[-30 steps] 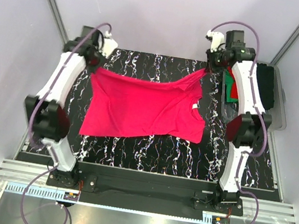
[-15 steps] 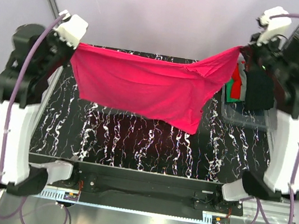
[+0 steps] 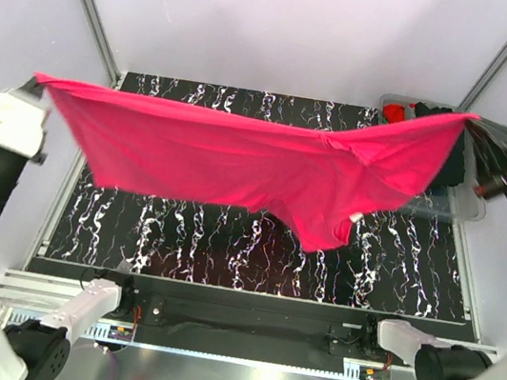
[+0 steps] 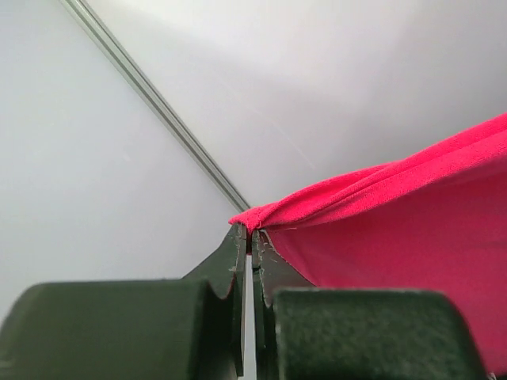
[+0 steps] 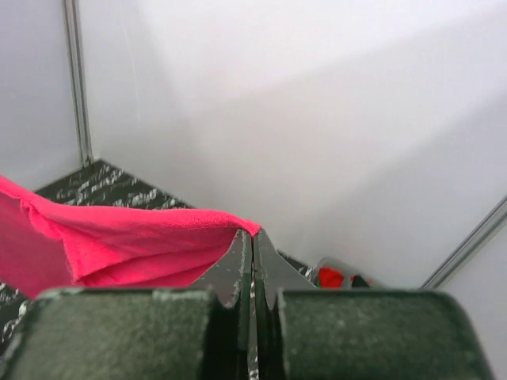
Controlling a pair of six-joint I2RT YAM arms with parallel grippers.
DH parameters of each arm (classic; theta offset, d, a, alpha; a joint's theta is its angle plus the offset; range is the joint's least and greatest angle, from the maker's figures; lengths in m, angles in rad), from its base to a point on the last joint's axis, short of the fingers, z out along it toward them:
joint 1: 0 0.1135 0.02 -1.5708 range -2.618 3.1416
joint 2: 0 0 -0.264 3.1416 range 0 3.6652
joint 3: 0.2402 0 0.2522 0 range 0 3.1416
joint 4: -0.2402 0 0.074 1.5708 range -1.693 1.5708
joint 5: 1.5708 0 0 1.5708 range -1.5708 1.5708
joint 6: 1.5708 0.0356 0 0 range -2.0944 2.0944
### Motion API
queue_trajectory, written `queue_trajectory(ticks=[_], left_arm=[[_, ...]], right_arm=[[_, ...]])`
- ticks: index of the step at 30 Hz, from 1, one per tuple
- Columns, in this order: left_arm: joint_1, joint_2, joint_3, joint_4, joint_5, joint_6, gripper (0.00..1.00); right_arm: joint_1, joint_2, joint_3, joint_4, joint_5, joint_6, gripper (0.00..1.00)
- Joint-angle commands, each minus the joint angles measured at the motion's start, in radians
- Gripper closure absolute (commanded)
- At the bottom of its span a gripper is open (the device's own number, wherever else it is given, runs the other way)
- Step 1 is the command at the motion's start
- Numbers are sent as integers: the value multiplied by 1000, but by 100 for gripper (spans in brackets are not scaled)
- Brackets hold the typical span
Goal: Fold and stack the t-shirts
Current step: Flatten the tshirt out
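One bright pinkish-red t-shirt (image 3: 238, 164) hangs stretched in the air above the black marbled tabletop (image 3: 226, 244) and touches it nowhere. Its top edge runs taut from side to side, and the cloth sags below into a loose point right of centre, where a small white label (image 3: 354, 216) shows. Two hands carry it. The left hand (image 4: 247, 233) is clenched on the shirt's left corner and the right hand (image 5: 252, 235) on the right corner, with cloth bunched at both sets of fingertips. A clear bin (image 3: 471, 207) at the tabletop's far right holds more garments — one red (image 3: 396, 110) and one black (image 3: 450, 168) can be seen, and any others cannot be counted.
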Motion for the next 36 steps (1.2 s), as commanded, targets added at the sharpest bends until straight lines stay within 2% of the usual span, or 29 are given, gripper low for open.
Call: queue_trajectory(ticks=[1, 5, 8, 19, 24, 28, 30, 34, 36], left_arm=[[0, -14, 52, 54, 31, -18, 100], [0, 7, 71, 80, -1, -32, 100], [0, 29, 24, 89, -29, -5, 100], [0, 116, -467, 95, -64, 38, 100], [3, 285, -627, 216, -83, 41, 100], [23, 490, -620, 287, -81, 64, 100], [36, 630, -595, 313, -81, 83, 100], [48, 910, -442, 322, -100, 122, 100], [51, 986, -374, 319, -118, 124, 100]], right_arm=[[-31, -28, 76, 22, -23, 41, 100], [-32, 32, 173, 50, 43, 29, 100], [-29, 69, 155, 97, 74, -11, 100], [-33, 162, -396, 361, 45, -116, 100], [-31, 314, -571, 484, 16, -152, 100], [-31, 520, -548, 531, 26, -205, 100], [-31, 668, -487, 533, 36, -209, 100], [-26, 947, -330, 527, 63, -204, 100], [-22, 1030, -209, 515, 72, -206, 100]])
